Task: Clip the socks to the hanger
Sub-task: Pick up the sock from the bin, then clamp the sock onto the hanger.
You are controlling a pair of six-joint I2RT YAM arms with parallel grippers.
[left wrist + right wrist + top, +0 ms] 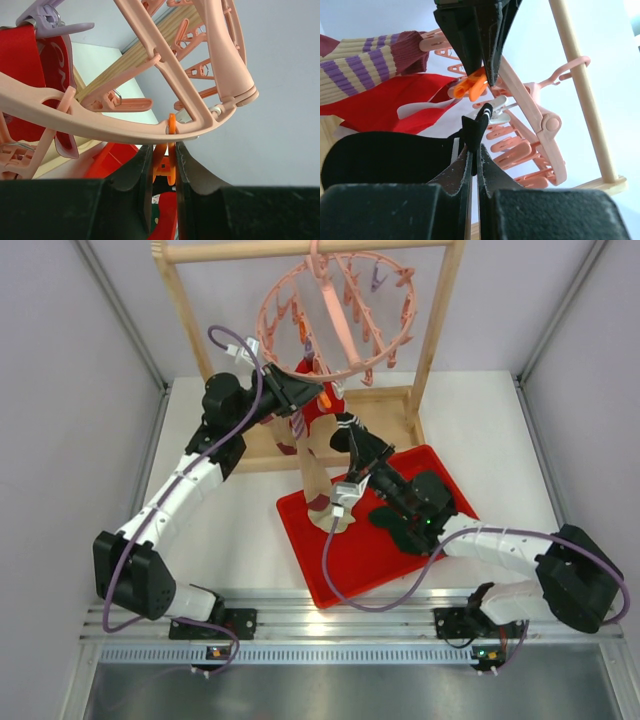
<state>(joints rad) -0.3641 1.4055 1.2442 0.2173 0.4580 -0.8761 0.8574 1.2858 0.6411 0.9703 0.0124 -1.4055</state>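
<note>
The pink round hanger (335, 315) hangs by its hook from the wooden rack's top bar. My left gripper (318, 395) is at its near rim, shut on an orange peg (167, 167) under the ring (100, 127). My right gripper (352, 435) is shut on the black sock with white stripes (476, 131) and holds its edge up just below that orange peg (470, 87). A red sock (318, 412) and a tan sock with purple stripes (315, 475) hang clipped to the hanger. They also show in the right wrist view, red (395, 100) and tan (360, 67).
The wooden frame rack (432, 350) stands at the back, with its post in the right wrist view (580, 90). A red tray (360, 560) lies under the right arm with a dark shape on it (398, 525). A purple peg (47, 20) holds the red sock.
</note>
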